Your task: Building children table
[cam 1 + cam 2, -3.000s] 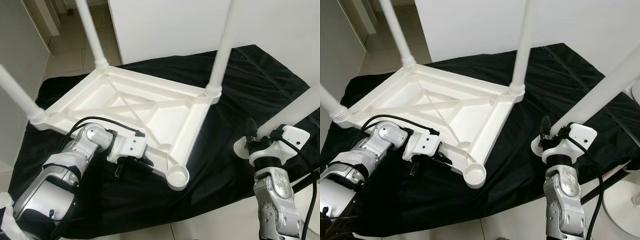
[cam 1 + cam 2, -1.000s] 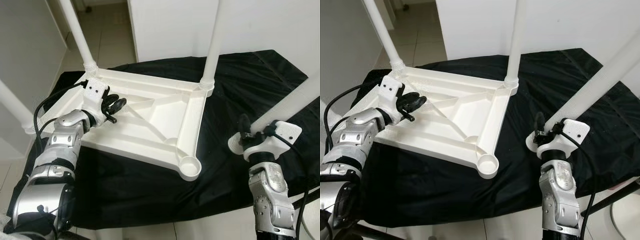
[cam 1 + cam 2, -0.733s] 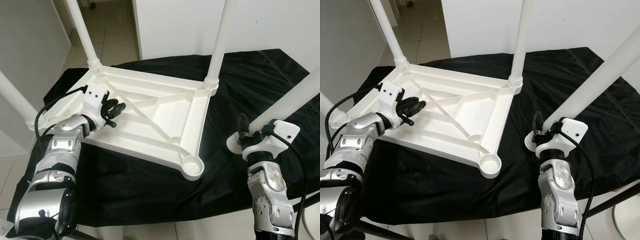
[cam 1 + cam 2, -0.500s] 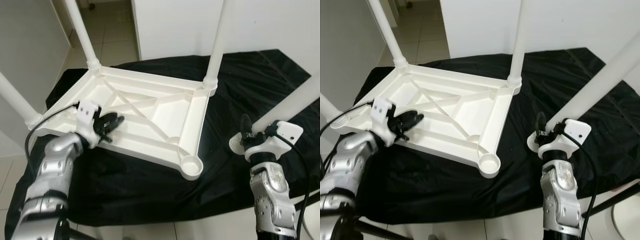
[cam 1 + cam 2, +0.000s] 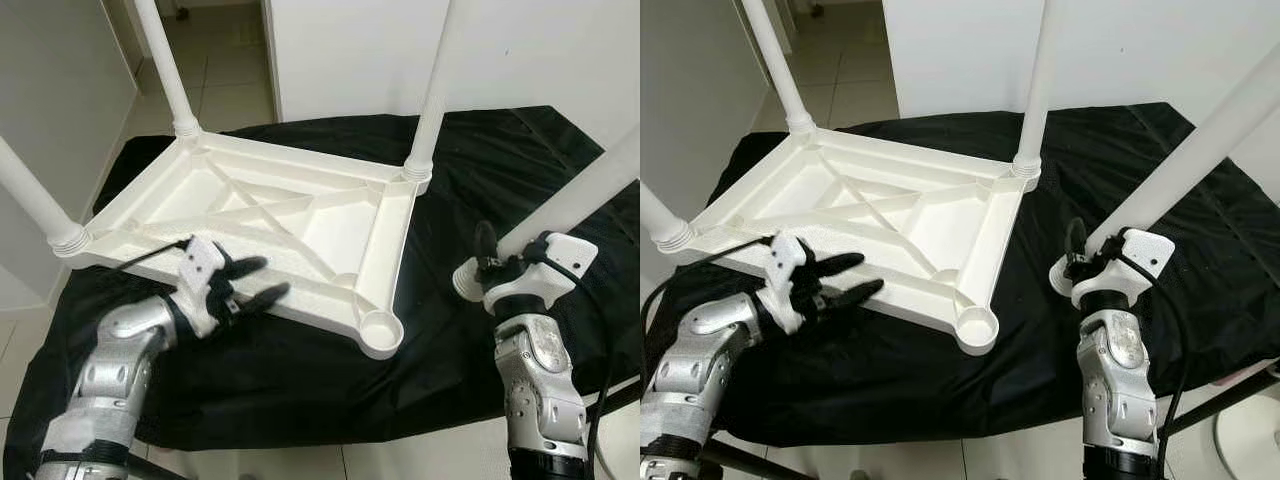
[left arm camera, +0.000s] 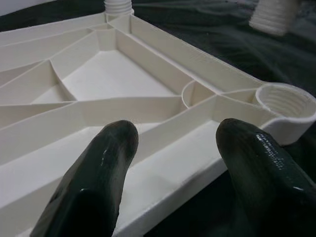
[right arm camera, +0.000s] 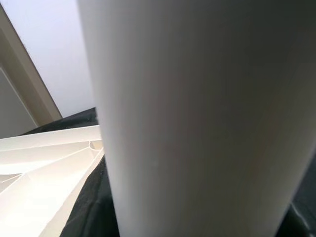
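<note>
A white children's table top (image 5: 330,225) lies upside down on a black cloth. Three white legs stand screwed into its corners: far left (image 5: 165,60), far right (image 5: 432,100) and near left (image 5: 35,205). The near right corner socket (image 5: 379,333) is empty; it also appears in the left wrist view as a threaded socket (image 6: 286,103). My left gripper (image 5: 260,280) is open at the top's near edge, its fingers (image 6: 98,163) spread over the rim. My right gripper (image 5: 492,265) is shut on the fourth leg (image 5: 570,195), tilted, with its threaded end (image 5: 465,281) right of the socket.
The black cloth (image 5: 520,160) covers the whole work surface and hangs over its front edge. A white wall (image 5: 350,50) stands right behind it. Tiled floor (image 5: 225,60) runs off at the far left. A white round base (image 5: 1252,440) sits on the floor at the near right.
My left gripper has drawn back from over the top's inner ribs to its near edge, and its fingers have spread. The right gripper keeps the leg in about the same place.
</note>
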{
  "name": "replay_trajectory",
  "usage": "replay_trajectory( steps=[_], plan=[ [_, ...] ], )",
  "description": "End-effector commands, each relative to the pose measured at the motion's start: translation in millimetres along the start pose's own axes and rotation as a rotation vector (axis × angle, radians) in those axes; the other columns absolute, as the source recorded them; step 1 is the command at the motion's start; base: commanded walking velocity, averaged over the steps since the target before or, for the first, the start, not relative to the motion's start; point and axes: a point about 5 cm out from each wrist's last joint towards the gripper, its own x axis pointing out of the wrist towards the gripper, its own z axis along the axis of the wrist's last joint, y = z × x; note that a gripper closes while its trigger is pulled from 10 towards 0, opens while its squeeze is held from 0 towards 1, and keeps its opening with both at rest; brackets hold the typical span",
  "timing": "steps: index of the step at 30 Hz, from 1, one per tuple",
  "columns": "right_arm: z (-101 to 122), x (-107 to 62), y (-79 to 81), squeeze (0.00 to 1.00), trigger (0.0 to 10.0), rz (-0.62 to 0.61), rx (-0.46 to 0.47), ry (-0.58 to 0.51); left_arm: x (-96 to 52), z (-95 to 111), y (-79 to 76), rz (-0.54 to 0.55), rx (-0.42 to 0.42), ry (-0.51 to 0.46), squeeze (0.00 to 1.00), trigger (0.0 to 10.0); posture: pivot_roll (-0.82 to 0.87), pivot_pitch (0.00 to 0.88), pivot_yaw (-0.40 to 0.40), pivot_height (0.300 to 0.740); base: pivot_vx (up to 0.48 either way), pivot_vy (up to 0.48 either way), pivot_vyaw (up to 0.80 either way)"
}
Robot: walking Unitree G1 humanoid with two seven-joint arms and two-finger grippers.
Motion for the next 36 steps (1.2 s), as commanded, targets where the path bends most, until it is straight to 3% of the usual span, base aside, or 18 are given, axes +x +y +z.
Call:
replay_trajectory(
  steps=[1, 6, 10, 14, 25, 36],
  plan=[
    [1.2, 1.2, 1.8, 0.00, 10.0, 0.014, 0.006, -0.011, -2.4, 0.2, -5.3, -0.040, 0.033, 0.027, 0.00, 10.0, -0.04, 0.029, 0.046, 0.740, 0.000, 0.000, 0.00],
    [1.8, 1.5, 1.6, 0.00, 10.0, 0.014, 0.005, -0.013, 2.0, -7.9, -12.9, -0.094, 0.063, 0.089, 0.00, 10.0, -0.04, 0.031, 0.044, 0.740, 0.000, 0.000, 0.00],
    [3.0, 2.2, 1.3, 0.00, 10.0, 0.012, 0.003, -0.018, 11.2, -19.3, -12.1, -0.118, 0.131, 0.181, 0.00, 10.0, -0.05, 0.035, 0.049, 0.740, 0.000, 0.000, 0.00],
    [3.3, 2.2, 0.7, 0.00, 10.0, 0.011, 0.002, -0.019, 14.1, -20.0, -9.1, -0.103, 0.151, 0.197, 0.00, 10.0, -0.05, 0.035, 0.049, 0.740, 0.000, 0.000, 0.00],
    [5.7, -1.2, -1.9, 0.00, 10.0, -0.008, -0.002, -0.028, 25.0, -18.2, 14.4, -0.054, 0.166, 0.293, 0.00, 10.0, -0.08, 0.039, 0.069, 0.740, 0.000, 0.000, 0.00],
    [7.3, 0.6, -2.3, 0.00, 10.0, -0.009, -0.006, -0.035, 25.2, -30.6, 26.7, -0.077, 0.291, 0.461, 0.00, 10.0, -0.08, 0.033, 0.075, 0.740, 0.000, 0.000, 0.00]
  ],
)
